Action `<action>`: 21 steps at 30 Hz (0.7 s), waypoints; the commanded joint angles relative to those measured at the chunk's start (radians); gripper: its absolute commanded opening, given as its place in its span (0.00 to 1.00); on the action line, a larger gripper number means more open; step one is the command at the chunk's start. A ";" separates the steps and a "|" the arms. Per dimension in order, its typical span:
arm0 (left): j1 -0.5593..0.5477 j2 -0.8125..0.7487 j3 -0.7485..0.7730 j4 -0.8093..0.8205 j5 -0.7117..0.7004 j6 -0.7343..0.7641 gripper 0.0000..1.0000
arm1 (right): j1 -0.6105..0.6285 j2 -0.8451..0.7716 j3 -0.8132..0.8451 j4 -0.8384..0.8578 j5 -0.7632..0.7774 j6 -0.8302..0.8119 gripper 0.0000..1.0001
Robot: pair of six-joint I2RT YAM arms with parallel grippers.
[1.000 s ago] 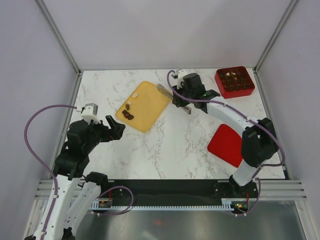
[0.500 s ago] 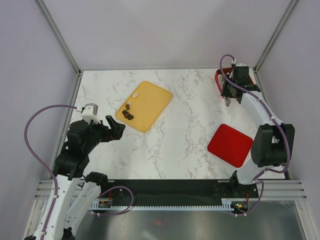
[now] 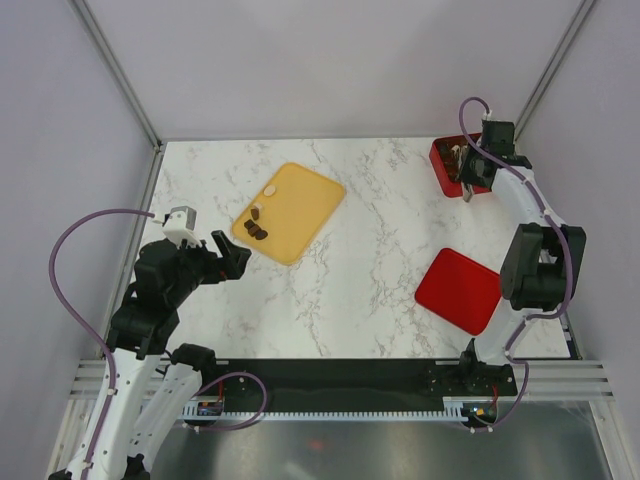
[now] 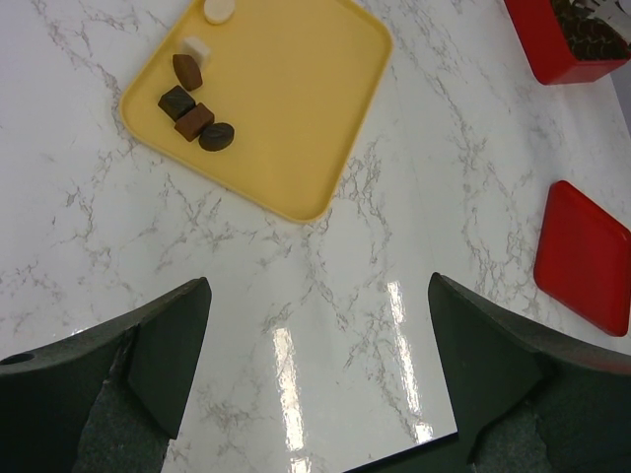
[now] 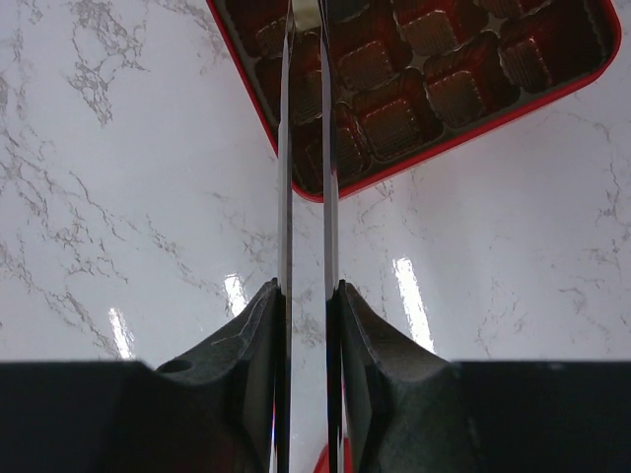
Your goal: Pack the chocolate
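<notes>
1. Six pieces of chocolate (image 4: 194,121) lie at one corner of the yellow tray (image 4: 296,118): four brown or dark lumps bunched together, with two cream pieces beside them along the tray's edge.
2. The left tool (image 4: 317,284) hangs above the tabletop (image 3: 380,240), just short of the tray's near edge and apart from the pieces. Its jaws stand spread wide with nothing between them.
3. The right tool (image 5: 307,296) is far across the tabletop from the tray, at the red gridded box (image 5: 444,138) in the far right corner.
4. Its black fingers (image 5: 258,325) are clamped on a pair of metal tweezers (image 5: 285,148), whose two thin blades run nearly parallel with a narrow gap and reach in over the box's compartments.
5. The blade tips run out of the wrist view, so I cannot tell whether they pinch a piece.
6. The compartments look dark; which ones are filled is unclear.
7. A red lid (image 3: 458,290) lies flat on the tabletop near the right arm, apart from the box.
</notes>
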 commanded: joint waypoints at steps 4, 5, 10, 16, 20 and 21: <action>0.006 0.004 -0.006 0.031 -0.004 0.015 1.00 | -0.005 0.034 0.084 0.011 -0.039 0.009 0.35; 0.006 0.004 -0.006 0.031 -0.005 0.015 1.00 | -0.004 0.039 0.092 0.011 -0.039 0.009 0.35; 0.004 0.005 -0.006 0.030 -0.004 0.015 1.00 | -0.004 0.060 0.098 0.009 -0.063 0.011 0.36; 0.004 0.005 -0.006 0.030 -0.005 0.015 1.00 | -0.004 0.068 0.097 0.009 -0.065 0.011 0.38; 0.006 0.007 -0.006 0.031 -0.004 0.016 1.00 | -0.004 0.077 0.101 0.008 -0.068 0.011 0.40; 0.004 0.007 -0.006 0.031 -0.005 0.015 1.00 | -0.004 0.077 0.100 0.008 -0.068 0.011 0.41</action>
